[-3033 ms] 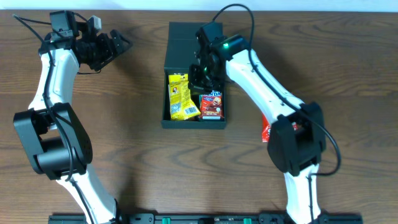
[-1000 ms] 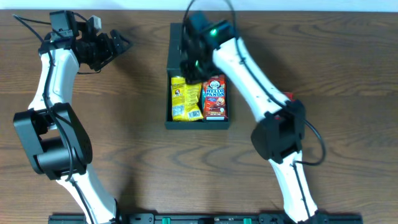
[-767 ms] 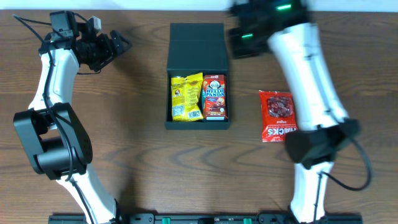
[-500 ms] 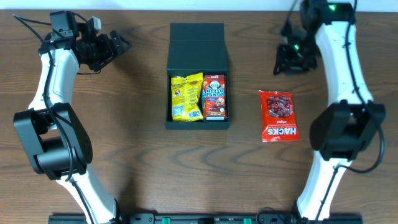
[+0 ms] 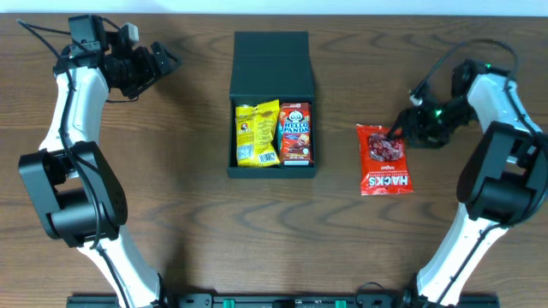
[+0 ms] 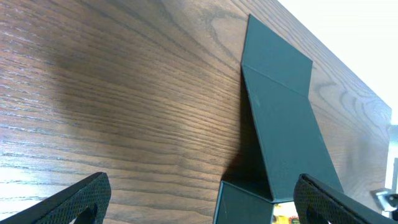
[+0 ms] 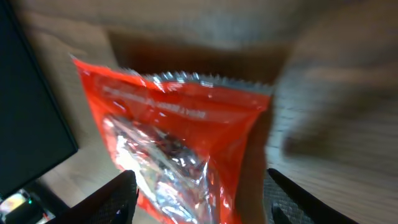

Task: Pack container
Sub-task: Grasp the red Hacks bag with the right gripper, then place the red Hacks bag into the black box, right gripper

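Right gripper (image 5: 401, 130), fingers apart, hovers over red foil snack packet (image 5: 385, 161), right of dark matte cardboard container (image 5: 272, 171). Inside: yellow packet (image 5: 255, 133) & red biscuit box (image 5: 295, 133). Left to do: red pkt, lid (image 5: 271, 53). Left gripper (image 5: 164, 62) apart, empty, left of container.

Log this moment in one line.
right gripper: open at red packet | left gripper: open, far left | container: holds yellow packet, Hello Panda box

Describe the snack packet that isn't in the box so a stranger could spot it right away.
Find the dark container in the middle of the wooden table, lid open. To its right, flat on the wood beside the right gripper, lies a red packet lettered HACKS in white. Unlike the yellow packet and the Hello Panda box, it sits outside the container.
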Controlling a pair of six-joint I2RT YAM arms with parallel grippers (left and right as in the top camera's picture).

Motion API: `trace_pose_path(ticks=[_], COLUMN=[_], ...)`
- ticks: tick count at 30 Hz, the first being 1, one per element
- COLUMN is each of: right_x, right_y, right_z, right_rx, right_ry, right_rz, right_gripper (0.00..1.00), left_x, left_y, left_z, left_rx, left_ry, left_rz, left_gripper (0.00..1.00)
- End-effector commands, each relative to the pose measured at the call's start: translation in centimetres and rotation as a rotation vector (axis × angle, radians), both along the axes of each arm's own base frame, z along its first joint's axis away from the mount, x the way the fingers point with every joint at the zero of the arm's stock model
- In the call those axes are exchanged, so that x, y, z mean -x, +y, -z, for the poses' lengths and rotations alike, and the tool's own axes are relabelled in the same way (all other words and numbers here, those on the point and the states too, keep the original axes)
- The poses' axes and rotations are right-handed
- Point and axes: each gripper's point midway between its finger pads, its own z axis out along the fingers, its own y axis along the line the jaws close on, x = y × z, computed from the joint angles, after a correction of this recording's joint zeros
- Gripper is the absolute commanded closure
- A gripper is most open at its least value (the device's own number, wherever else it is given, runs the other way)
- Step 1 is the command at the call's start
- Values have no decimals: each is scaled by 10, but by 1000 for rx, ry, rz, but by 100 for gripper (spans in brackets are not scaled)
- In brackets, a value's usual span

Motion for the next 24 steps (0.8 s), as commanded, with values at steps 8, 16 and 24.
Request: trace_pose_path(ticks=[8,16,24], right_x=[10,-48,-89], right_y=[41,94,163], right_z=[10,-74,-207], right_rx=[-121,-387,-542], right_ry=[3,-189,-394], right_rz=[-10,-10,-63], right_gripper=[98,98,99], left_x=[2,2,4], left_y=[3,3,2], left_z=[4,4,5], left_rx=[-14,-14,-12], left_ry=[3,3,12], left_rz=[5,5,6], left_gripper=[5,5,5])
